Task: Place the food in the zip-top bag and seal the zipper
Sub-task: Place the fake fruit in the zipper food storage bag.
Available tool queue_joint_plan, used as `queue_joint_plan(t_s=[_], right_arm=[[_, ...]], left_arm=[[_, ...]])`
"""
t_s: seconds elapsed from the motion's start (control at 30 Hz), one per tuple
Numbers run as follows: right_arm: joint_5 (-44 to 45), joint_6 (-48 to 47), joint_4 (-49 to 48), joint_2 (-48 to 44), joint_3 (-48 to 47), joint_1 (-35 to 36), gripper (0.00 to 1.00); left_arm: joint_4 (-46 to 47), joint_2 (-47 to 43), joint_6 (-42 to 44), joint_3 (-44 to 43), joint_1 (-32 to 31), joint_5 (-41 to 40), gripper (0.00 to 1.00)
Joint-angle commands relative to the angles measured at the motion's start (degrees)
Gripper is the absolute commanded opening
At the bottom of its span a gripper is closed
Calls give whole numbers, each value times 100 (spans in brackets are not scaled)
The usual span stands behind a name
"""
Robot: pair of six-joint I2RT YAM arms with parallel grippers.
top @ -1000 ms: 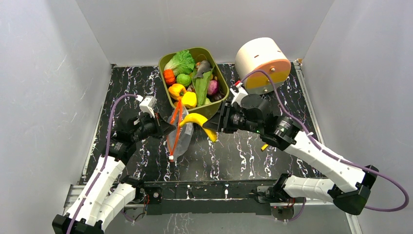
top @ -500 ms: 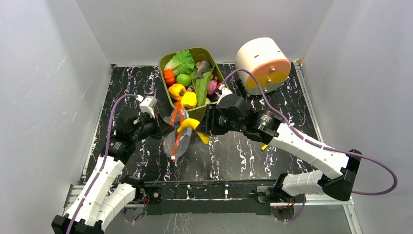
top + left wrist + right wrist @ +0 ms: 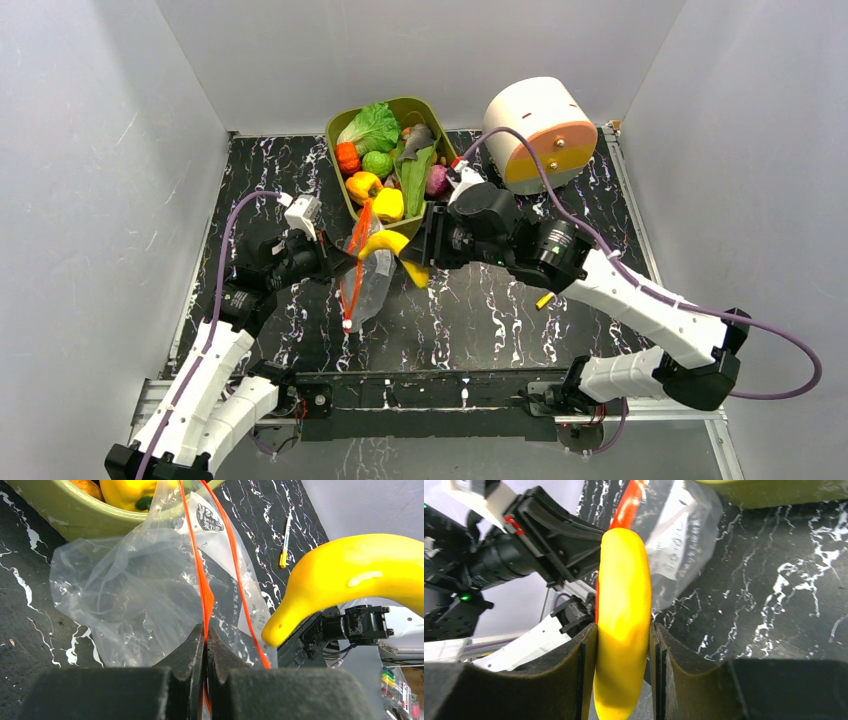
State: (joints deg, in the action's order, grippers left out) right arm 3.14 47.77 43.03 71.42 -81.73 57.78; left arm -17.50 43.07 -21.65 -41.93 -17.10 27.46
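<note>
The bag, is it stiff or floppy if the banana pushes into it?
Probably floppy: the bag lies crumpled and creased below the zipper pinched by the left gripper. Likely light, so the banana may shove it aside.

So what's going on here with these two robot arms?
The left fingers are shut on the red-orange zipper strip of the crinkly clear plastic bag, holding its mouth up beside the olive-green tub of toy produce. The right fingers grip a yellow toy banana, its tip close to the bag's mouth but not yet inside. The bag looks empty.
</note>
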Motion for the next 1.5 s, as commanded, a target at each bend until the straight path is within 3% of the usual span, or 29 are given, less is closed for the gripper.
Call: queue_joint_plan(t_s=[0.0,0.4,0.6,0.93,1.23,1.47], right_arm=[[102,62,-415,342,-533,238,15],[1672,-120,897,1038,-1348,567,15],[2042,-94,1609,1060,-1473,594,15],[1655,-101,970,1040,-812,636,14],[908,57,-455,938,-325,638,13],[1274,322,-937,883,25,636,13]], left_arm=[[36,-79,84,-66,-22,32,0],[-95,-162,245,-107,-22,-21,0],[-22,-170,275,-218,-26,106,0],[624,-340,-130,-38,-25,1083,0],[411,-208,28,58,-21,1142,0],[864,-262,-222,205,-26,1696,0]])
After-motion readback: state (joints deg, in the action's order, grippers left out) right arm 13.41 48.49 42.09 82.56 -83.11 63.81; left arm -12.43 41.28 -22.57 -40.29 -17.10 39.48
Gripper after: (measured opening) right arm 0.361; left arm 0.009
